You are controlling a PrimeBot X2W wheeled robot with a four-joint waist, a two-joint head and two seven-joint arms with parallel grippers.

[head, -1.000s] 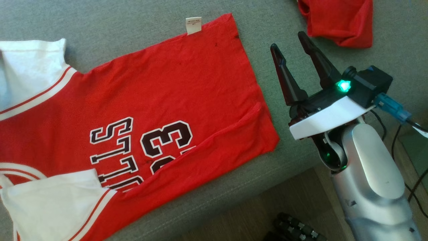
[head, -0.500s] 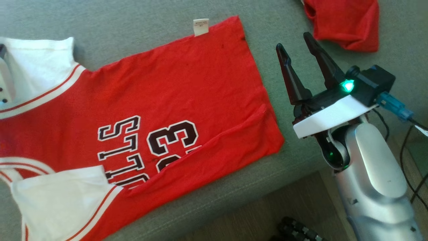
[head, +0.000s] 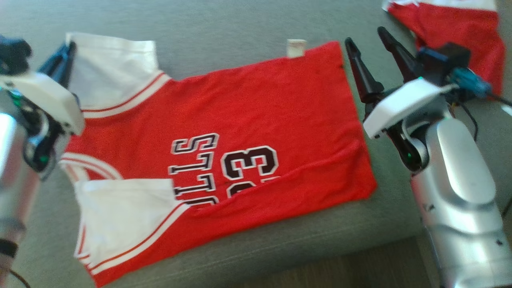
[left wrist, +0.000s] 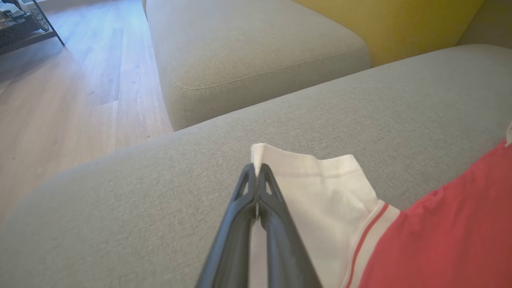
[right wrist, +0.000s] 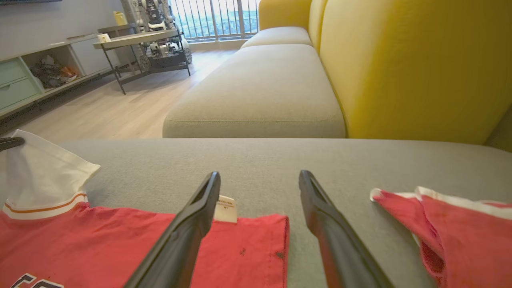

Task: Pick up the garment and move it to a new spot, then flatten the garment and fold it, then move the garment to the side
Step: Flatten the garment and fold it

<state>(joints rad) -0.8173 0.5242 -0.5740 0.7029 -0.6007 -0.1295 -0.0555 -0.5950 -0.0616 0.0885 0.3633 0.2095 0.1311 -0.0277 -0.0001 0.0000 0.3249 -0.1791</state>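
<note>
Garment [head: 248, 108] lay mostly flat on grey sofa cushion [head: 224, 24], near edge folded over. L gripper [left wrist: 256, 176] pinched shut on white sleeve [left wrist: 320, 192]; R gripper [head: 365, 36] fingers spread wide beside it, empty. Folding prob. underway; rest of fold + side move remained.

Two garments on show: jersey [head: 256, 120], plus red piece [head: 452, 28]. White sleeves [head: 116, 60] on jersey: two. Tag [head: 296, 47]: one. Two grippers in play: left gripper [left wrist: 256, 176], right gripper [head: 365, 35]. Grey seat cushions [right wrist: 256, 160]: three. Table [right wrist: 136, 38]: one.
</note>
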